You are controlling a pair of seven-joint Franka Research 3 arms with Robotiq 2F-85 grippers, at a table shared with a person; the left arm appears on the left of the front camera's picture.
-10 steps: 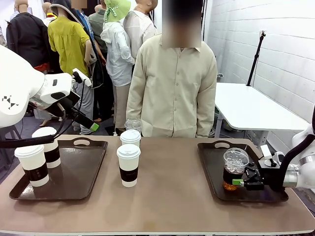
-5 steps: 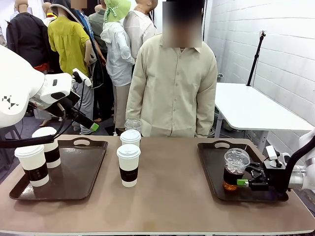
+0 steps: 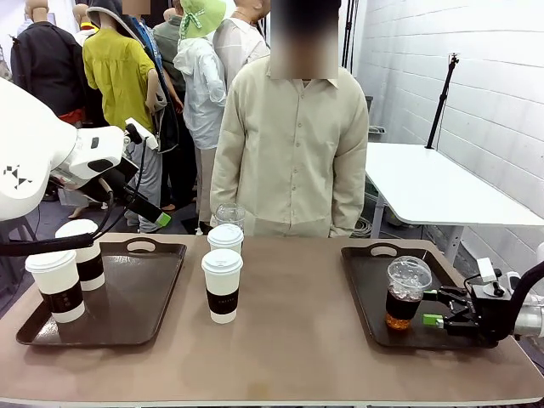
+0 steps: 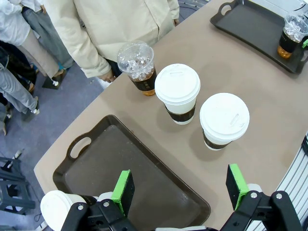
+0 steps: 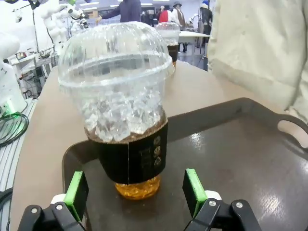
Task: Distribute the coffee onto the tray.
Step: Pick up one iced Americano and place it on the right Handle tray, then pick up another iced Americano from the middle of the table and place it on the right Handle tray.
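Front view, mid-frame: I can barely see the iced cup (image 3: pixel 229 212), mostly hidden behind a paper cup (image 3: pixel 225 238).

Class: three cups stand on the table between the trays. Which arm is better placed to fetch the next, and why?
Probably left: the open left gripper hangs above the left tray, facing a white cup. The open right gripper sits low by the iced cup on the right tray, farther off.
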